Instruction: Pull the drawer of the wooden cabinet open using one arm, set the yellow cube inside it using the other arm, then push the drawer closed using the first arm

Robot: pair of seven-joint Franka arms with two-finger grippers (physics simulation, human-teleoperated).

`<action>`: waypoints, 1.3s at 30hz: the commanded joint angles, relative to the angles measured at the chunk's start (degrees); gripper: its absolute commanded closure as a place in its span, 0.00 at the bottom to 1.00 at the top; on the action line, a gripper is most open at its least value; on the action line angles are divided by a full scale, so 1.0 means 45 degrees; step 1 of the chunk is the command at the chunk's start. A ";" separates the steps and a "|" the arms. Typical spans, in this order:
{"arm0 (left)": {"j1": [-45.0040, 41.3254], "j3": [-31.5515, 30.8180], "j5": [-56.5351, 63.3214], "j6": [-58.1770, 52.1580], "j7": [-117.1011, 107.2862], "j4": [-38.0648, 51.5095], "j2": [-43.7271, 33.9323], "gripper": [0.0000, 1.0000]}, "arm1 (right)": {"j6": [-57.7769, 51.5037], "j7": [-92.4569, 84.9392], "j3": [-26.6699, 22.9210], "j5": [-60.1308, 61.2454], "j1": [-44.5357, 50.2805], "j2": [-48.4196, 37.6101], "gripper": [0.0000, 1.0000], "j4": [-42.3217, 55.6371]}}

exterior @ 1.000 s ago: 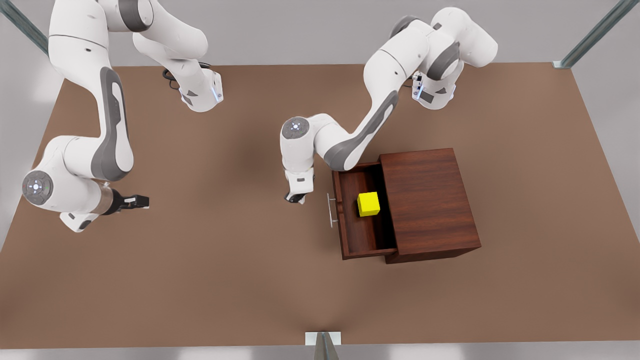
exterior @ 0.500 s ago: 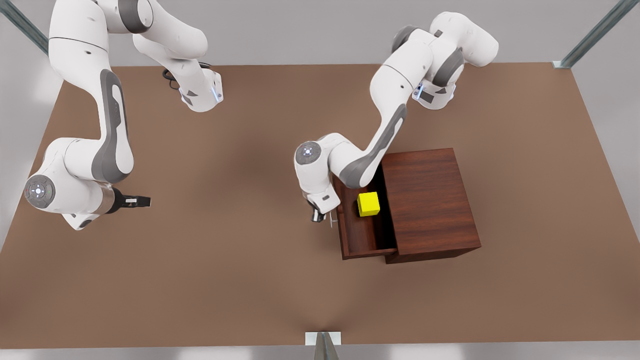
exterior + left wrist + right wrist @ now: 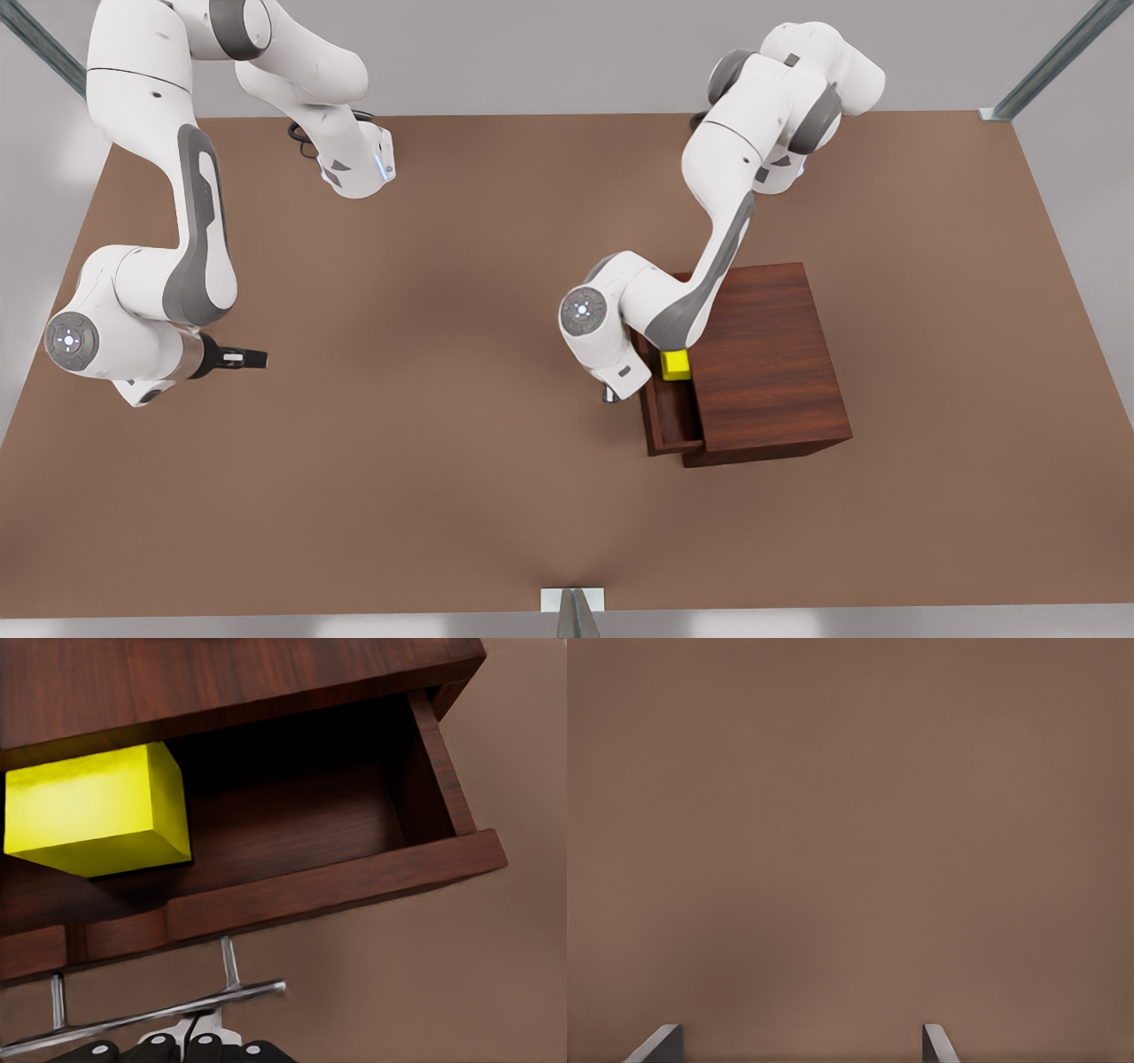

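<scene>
Dark-grained wooden drawer (image 3: 292, 895) projects slightly from the cabinet (image 3: 762, 354); yellow cube (image 3: 97, 811) sits inside. My left fingers (image 3: 204, 1051), pressed together, meet the handle (image 3: 142, 1014). My right fingers (image 3: 664, 1043), spread wide, wait over bare bench (image 3: 425, 496).

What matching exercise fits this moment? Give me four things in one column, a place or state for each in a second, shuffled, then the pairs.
Things
1. drawer
2. yellow cube
3. left gripper
4. right gripper

States
A. fingers open above bare table, far from the cabinet
B. partly open
C. inside the drawer, half under the cabinet top
D. at the silver handle

Pairs: 1-B, 2-C, 3-D, 4-A
</scene>
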 commanded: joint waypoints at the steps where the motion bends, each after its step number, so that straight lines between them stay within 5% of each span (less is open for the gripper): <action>1: 0.0098 0.0023 -0.0054 -0.0706 0.0601 0.0003 -0.0020 1.00 | -0.0011 0.0443 -0.0013 0.0010 0.0000 -0.0013 0.00 0.0021; 19: 0.0762 0.0961 -0.0073 -0.2053 0.0582 0.0003 -0.0078 1.00 | -0.0011 0.0443 -0.0013 0.0010 0.0000 -0.0013 0.00 0.0002; 20: 0.0782 0.0903 -0.0248 -0.2034 0.0562 0.0178 -0.0098 0.97 | -0.0011 0.0443 -0.0013 0.0010 0.0000 -0.0013 0.00 0.0002; 21: 0.0859 0.0883 -0.0756 -0.1820 0.0699 0.0549 -0.0293 0.00 | -0.0011 0.0443 -0.0013 0.0030 0.0000 -0.0013 0.00 0.0002; 23: 0.1660 0.0805 -0.2300 -0.1701 0.4794 0.0550 -0.1931 0.00 | -0.0011 0.0443 -0.0013 0.0010 0.0000 -0.0013 0.00 0.0021; 25: 0.2713 0.1195 -0.2261 -0.4532 1.6275 0.0179 -0.4139 0.00 | -0.0011 0.0443 -0.0013 0.0010 0.0000 -0.0013 0.00 0.0021; 26: 0.3982 0.1195 -0.2319 -0.4906 2.1019 -0.1105 -0.5406 0.00 | -0.0011 0.0443 -0.0013 0.0010 0.0019 -0.0013 0.00 0.0021; 28: 0.6386 0.1293 -0.3119 -0.1549 2.8937 -0.6048 -0.8456 0.00 | -0.0011 0.0443 -0.0013 0.0010 0.0019 -0.0013 0.00 0.0041; 29: 0.6251 0.1059 -0.3004 0.1320 2.9332 -0.9736 -1.0504 0.00 | 0.0009 0.0443 -0.0013 0.0010 0.0019 -0.0013 0.00 0.0041; 30: 0.6172 0.0746 -0.2983 0.2322 2.8319 -1.0955 -1.1270 0.00 | 0.0009 0.0443 -0.0013 0.0010 0.0019 -0.0013 0.00 0.0041; 34: 0.5840 0.0746 -0.2534 0.0954 2.7926 -0.7420 -0.9337 0.00 | -0.0011 0.0443 -0.0013 0.0010 0.0019 -0.0013 0.00 0.0041; 39: 0.5996 0.0785 -0.2944 0.0915 2.7984 -0.7106 -0.9239 0.00 | -0.0011 0.0443 0.0006 0.0010 0.0019 -0.0013 0.00 0.0041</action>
